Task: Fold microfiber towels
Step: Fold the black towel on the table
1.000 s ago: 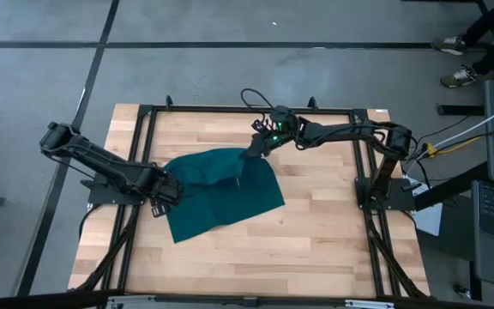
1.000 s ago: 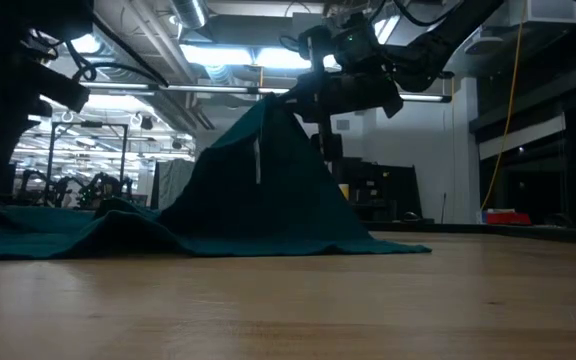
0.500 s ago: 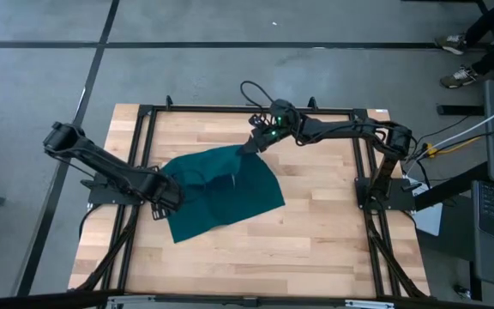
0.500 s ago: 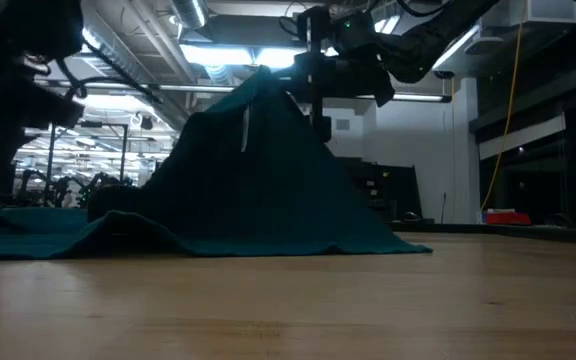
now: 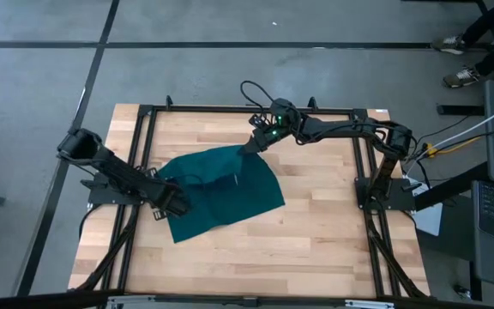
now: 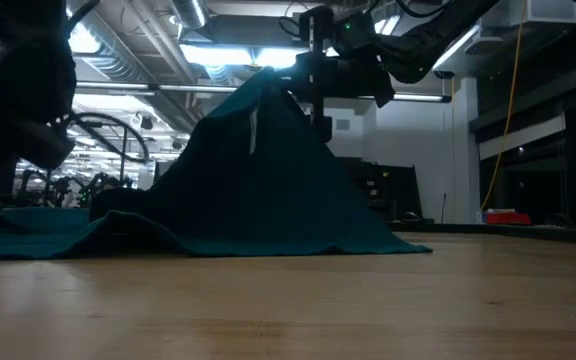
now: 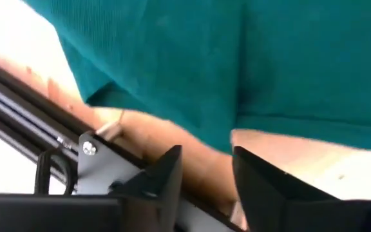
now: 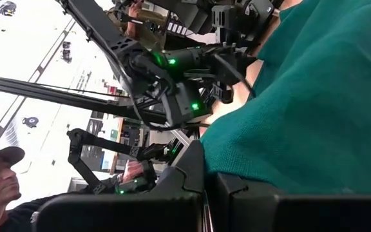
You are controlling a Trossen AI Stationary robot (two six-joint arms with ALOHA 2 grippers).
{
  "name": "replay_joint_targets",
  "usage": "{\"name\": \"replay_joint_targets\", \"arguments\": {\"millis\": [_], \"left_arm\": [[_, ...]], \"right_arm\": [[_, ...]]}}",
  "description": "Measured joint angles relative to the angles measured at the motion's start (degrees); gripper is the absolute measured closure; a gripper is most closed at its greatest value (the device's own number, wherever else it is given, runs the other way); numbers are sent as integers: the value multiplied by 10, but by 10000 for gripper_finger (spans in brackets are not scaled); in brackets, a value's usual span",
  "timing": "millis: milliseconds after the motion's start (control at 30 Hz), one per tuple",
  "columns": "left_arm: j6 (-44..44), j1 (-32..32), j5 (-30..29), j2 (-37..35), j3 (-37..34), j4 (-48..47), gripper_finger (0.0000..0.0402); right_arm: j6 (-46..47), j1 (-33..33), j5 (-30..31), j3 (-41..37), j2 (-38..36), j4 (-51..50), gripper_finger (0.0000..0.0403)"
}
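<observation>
Right fingers (image 5: pixel 250 148) pinch towel (image 5: pixel 221 190) corner aloft — butcher-block table (image 5: pixel 316 232).

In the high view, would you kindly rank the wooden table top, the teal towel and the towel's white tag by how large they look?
1. Table top, largest by far.
2. Teal towel, covering a modest part of the table.
3. White tag, a tiny sliver on the towel.

The towel's held corner and the tag are raised above the table, but nearness barely distorts this.

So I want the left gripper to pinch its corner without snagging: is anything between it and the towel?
Nothing visible. In the left wrist view the left gripper has its fingers apart at the towel's edge, with only bare table between. The right gripper holds the far corner up, clear of that side.
</observation>
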Motion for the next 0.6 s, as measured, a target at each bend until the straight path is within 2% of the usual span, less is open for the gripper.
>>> {"name": "replay_joint_targets", "arguments": {"millis": [200,300,433,600], "left_arm": [[-1,0,5,-12,0,2,361],[2,0,28,-37,12,3,375],[10,0,40,-80,25,-12,346],[14,0,34,-120,25,-18,268]], "right_arm": [[-2,-3,-7,0,0,0,403],[-2,-6,-7,0,0,0,403],[-2,-6,-7,0,0,1,403],[-2,-6,-18,0,0,1,403]]}}
